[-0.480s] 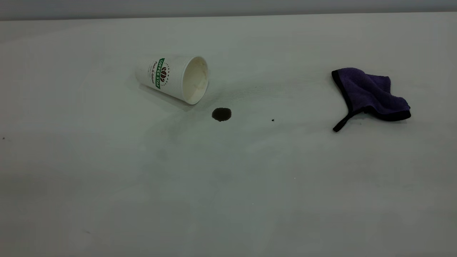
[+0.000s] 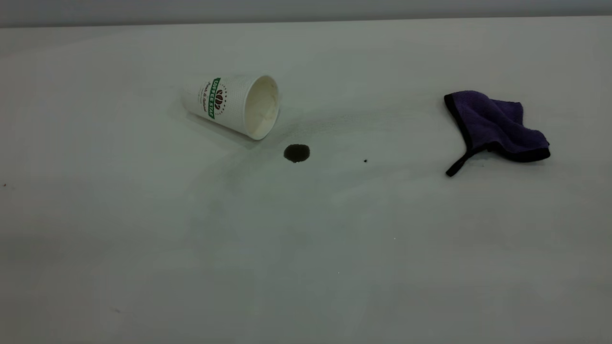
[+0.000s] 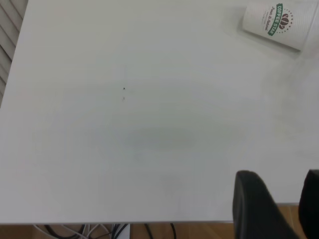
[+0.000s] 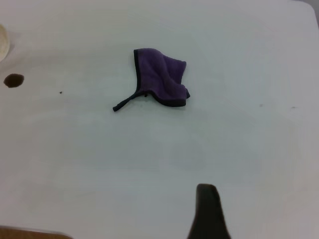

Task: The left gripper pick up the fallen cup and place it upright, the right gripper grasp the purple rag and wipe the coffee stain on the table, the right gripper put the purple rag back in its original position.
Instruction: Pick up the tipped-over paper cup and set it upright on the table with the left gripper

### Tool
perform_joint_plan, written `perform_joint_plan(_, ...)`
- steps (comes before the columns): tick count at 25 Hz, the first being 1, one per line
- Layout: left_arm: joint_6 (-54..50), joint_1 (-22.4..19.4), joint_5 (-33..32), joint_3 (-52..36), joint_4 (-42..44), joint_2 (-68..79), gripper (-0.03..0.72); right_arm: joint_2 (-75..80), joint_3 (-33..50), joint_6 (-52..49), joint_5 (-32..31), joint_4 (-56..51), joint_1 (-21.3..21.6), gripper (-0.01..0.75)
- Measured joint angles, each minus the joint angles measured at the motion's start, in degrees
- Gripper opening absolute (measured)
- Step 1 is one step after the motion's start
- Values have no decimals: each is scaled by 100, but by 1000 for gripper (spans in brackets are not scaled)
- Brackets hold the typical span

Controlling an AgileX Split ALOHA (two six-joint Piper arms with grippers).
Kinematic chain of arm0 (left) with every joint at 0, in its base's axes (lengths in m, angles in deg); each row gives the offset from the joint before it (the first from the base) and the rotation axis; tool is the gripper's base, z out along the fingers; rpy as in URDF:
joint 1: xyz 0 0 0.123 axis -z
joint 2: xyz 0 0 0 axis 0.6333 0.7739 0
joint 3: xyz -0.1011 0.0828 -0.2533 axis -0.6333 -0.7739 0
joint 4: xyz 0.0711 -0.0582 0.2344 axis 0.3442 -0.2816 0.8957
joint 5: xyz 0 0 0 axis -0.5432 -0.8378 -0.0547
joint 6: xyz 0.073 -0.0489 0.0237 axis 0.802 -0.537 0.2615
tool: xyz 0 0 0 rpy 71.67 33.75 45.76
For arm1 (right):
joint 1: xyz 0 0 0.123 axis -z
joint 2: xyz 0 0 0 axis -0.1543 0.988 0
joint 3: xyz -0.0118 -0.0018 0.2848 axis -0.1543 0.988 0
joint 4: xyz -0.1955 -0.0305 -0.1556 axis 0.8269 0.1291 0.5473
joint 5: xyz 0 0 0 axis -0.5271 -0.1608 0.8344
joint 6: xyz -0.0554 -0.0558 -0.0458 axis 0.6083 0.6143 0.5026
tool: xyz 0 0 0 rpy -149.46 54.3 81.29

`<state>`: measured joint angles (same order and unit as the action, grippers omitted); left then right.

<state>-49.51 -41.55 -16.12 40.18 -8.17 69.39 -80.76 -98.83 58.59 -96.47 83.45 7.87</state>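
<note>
Lying on its side on the table, the fallen cup has its mouth turned toward the coffee stain, which sits just beside the rim but apart from it. The cup's green band and bean logo face the exterior camera, and its cream inside is bare. A tiny black speck marks the surface between the stain and the purple rag. The rag lies crumpled well off toward the right arm's side, its thin black loop tail trailing away from the bunched cloth.

Neither arm shows in the exterior view. In the left wrist view the left gripper hangs over the table's near edge, far from the cup — two dark fingers stand spread with a clear gap between them, holding nothing. In the right wrist view only one dark finger of the right gripper shows, high above the table and well apart from the rag — whether that claw is spread or pressed together cannot be told.
</note>
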Motion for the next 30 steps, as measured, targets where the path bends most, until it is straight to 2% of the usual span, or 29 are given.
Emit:
perform_joint_plan(26, 0, 24, 7, 0, -25, 0, 289, 0, 0, 0, 0, 0, 0, 588)
perform_joint_plan(30, -31, 24, 366, 141, 273, 330, 289, 0, 0, 0, 0, 0, 0, 588)
